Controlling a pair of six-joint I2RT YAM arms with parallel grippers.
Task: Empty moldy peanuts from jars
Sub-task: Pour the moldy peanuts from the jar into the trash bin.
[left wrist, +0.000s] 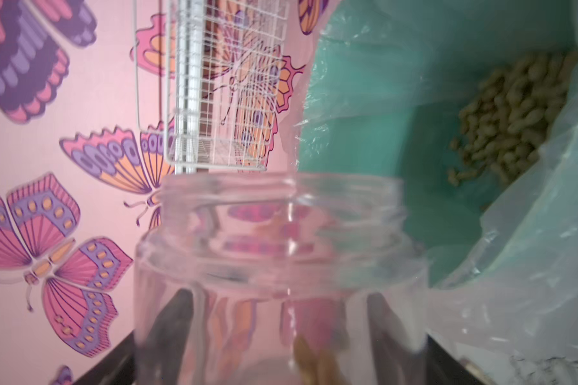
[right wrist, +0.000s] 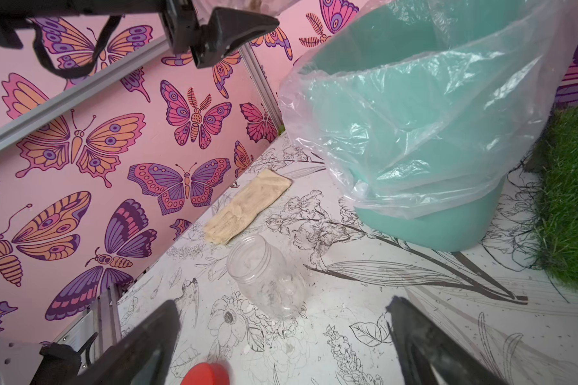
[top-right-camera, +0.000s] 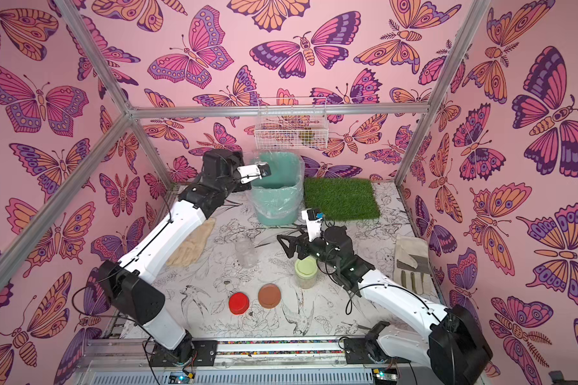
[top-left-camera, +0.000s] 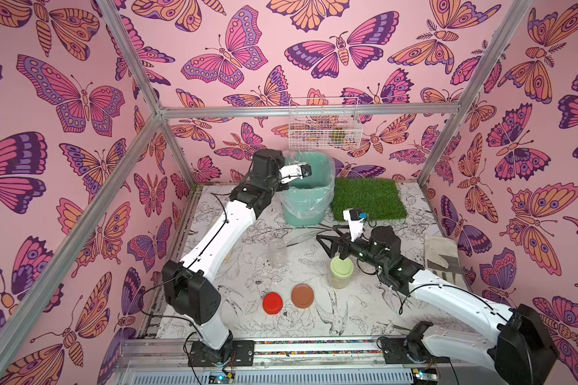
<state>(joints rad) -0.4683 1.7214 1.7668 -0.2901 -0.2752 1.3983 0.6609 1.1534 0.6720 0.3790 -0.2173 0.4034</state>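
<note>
- The left pincer (left wrist: 277,296) is clamped on the held jar (left wrist: 281,240), a clear jar with no lid. Its dark fingers show through the jar wall at lower centre of the left wrist view.
- The jar's long axis runs straight out from the pincer. The open mouth points away from it, toward the wall and the near edge of the teal bin (top-left-camera: 301,216).
- In the left wrist view the bin's opening lies to the right of the mouth. A heap of moldy peanuts (left wrist: 508,116) already sits at the bin's bottom, at upper right of the frame.
- A few tan pieces (left wrist: 314,360) lie at the jar's base end, next to the pincer. My judgement is that the mouth must swing further over the opening and tip lower to shed them.
- The right pincer (top-left-camera: 329,240) is spread wide and grasps nothing. It hangs just above the green-lidded jar (top-left-camera: 340,275), which stands closed and filled at centre right of the worktop (top-left-camera: 314,316).
- That jar is much nearer the right arm than the left.
- An empty jar (top-left-camera: 277,253) stands upright at centre. The red lid (top-left-camera: 272,302) and brown lid (top-left-camera: 302,295) lie side by side lower down.
</note>
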